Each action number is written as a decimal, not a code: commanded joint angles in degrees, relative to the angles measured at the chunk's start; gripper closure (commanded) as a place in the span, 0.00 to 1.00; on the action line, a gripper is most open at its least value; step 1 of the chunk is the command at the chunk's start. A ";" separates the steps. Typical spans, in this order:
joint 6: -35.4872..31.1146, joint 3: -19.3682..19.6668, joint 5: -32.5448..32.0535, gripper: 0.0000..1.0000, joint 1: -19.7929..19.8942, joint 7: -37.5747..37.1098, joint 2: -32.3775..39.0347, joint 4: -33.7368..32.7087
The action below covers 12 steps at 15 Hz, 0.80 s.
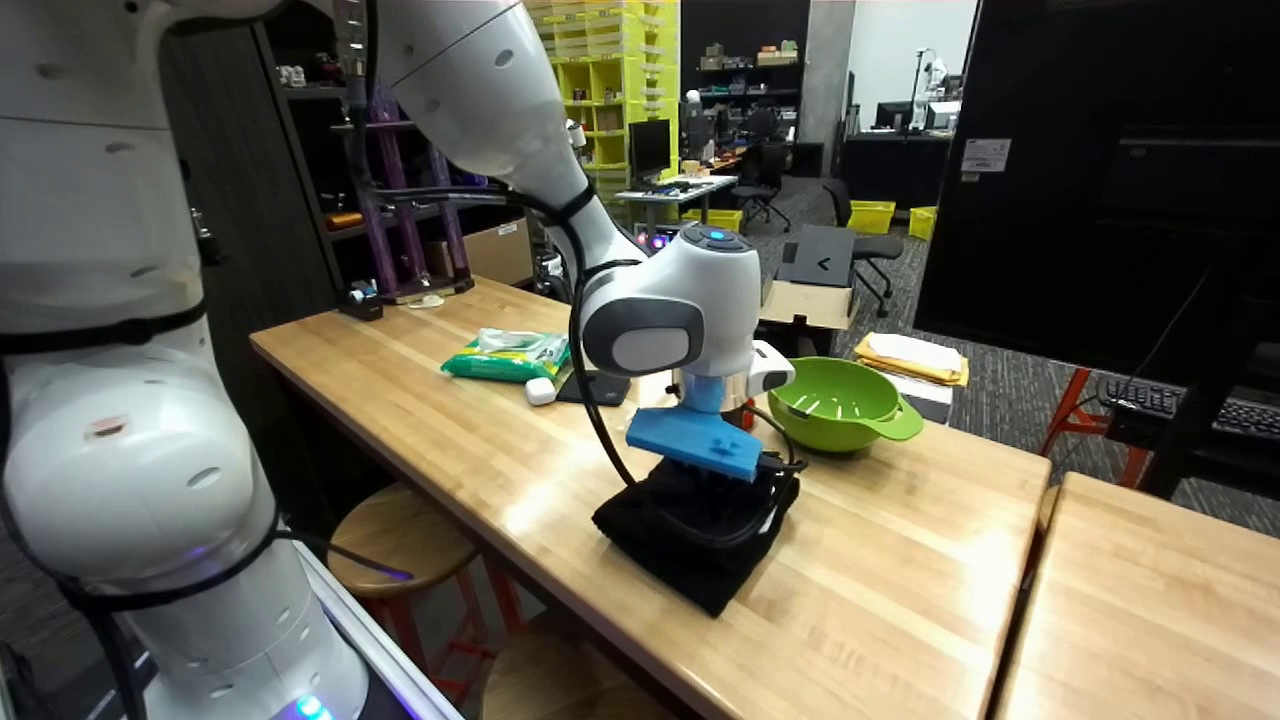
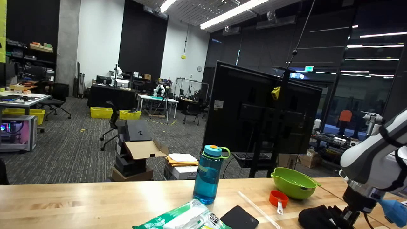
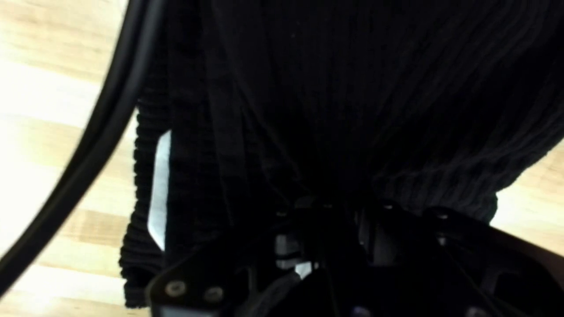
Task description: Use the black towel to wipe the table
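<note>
Wrist view: black towel [image 3: 335,97] fills most of the frame, creases running in to the hand [image 3: 346,204] at lower center, white tag [image 3: 161,193] peeking out at left. Towel is folded to a thick pad, lying on the table [image 1: 880,570], lower center in an exterior view; presumably folded so a broad face covers more table, and pinched from above so it can be dragged. Green bowl [image 1: 838,402] sits near it, to its upper right there; red measuring cup [image 2: 278,199] and wipes pack [image 2: 179,219] lie to its left in an exterior view, likely out of the first strokes. Hand: fingers nearly together, bunched cloth between, so I judge it clenched on the towel; tips too dark to make out the exact gap. Wiping likely next; long stroke could bump the bowl.
</note>
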<state>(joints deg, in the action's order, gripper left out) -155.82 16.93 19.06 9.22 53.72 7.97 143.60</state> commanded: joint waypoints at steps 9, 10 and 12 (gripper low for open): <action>1.23 -10.25 10.52 0.97 -2.07 5.58 2.91 1.45; 1.55 -10.83 11.25 0.97 -2.08 6.08 2.91 1.38; 1.55 -11.81 11.68 0.97 -2.27 6.31 3.00 1.36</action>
<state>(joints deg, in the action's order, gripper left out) -154.82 7.29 28.24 8.01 58.29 7.92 143.54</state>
